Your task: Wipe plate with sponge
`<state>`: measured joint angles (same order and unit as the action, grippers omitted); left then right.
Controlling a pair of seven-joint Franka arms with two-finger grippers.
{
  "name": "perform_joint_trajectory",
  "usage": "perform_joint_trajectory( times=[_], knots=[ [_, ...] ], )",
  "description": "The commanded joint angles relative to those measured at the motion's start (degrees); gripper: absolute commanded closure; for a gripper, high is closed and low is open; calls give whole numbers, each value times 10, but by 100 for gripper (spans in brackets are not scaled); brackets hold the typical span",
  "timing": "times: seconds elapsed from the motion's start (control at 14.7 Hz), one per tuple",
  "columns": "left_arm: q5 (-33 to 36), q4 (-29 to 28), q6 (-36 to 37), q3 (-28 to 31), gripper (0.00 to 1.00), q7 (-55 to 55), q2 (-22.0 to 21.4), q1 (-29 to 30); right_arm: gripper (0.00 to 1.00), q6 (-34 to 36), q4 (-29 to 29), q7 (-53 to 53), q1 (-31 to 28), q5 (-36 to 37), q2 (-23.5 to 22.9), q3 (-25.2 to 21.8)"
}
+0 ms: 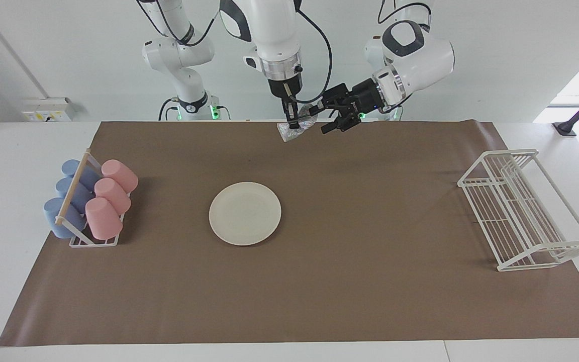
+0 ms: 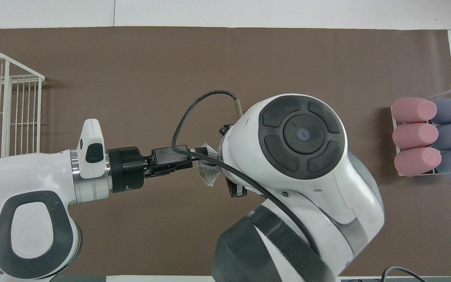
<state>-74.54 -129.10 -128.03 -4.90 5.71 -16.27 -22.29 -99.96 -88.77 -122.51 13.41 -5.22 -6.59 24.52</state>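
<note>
My right gripper (image 1: 293,122): pinched shut on the sponge (image 1: 292,130), up in the air over the middle of the mat, above and well apart from the plate (image 1: 245,213).
My left gripper (image 1: 330,118): just beside the sponge, fingers spread; I could not tell whether they touched it.
Plate: flat on the mat, bare, between the cup rack (image 1: 91,203) and the wire rack (image 1: 525,211).

Six cups (image 1: 91,201); one plate (image 1: 245,213)
</note>
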Motion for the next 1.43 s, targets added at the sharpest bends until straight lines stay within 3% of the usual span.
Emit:
perform_joint_trajectory(
  times=[0.0, 0.14, 0.75, 0.82, 0.89, 1.02, 1.09, 1.36],
  knots=[
    [1, 10, -9, 1, 66, 14, 7, -11, 100, 13, -3, -8, -3, 9, 7, 4],
    [0, 10, -13, -18, 100, -9, 6, -15, 100, 14, -3, -7, -3, 9, 7, 4],
    [1, 10, 44, -13, 100, -35, 5, 25, 100, 27, -3, 13, -8, 10, 9, 3],
    [1, 10, 49, -13, 100, -36, 4, 28, 68, 38, -3, 37, -8, 11, 14, 3],
    [1, 10, 51, -13, 100, -36, 4, 29, 47, 48, -6, 61, -8, 19, 18, 2],
    [1, 9, 51, -13, 100, -36, 3, 29, 18, 51, -21, 110, -13, 50, 35, -1],
    [2, 7, 52, -13, 100, -36, 1, 29, 7, 54, -27, 163, -23, 54, 42, -2],
    [43, 8, 63, -13, 100, -58, 2, 41, 0, 86, -43, 452, -101, 54, 64, -3]
  ],
)
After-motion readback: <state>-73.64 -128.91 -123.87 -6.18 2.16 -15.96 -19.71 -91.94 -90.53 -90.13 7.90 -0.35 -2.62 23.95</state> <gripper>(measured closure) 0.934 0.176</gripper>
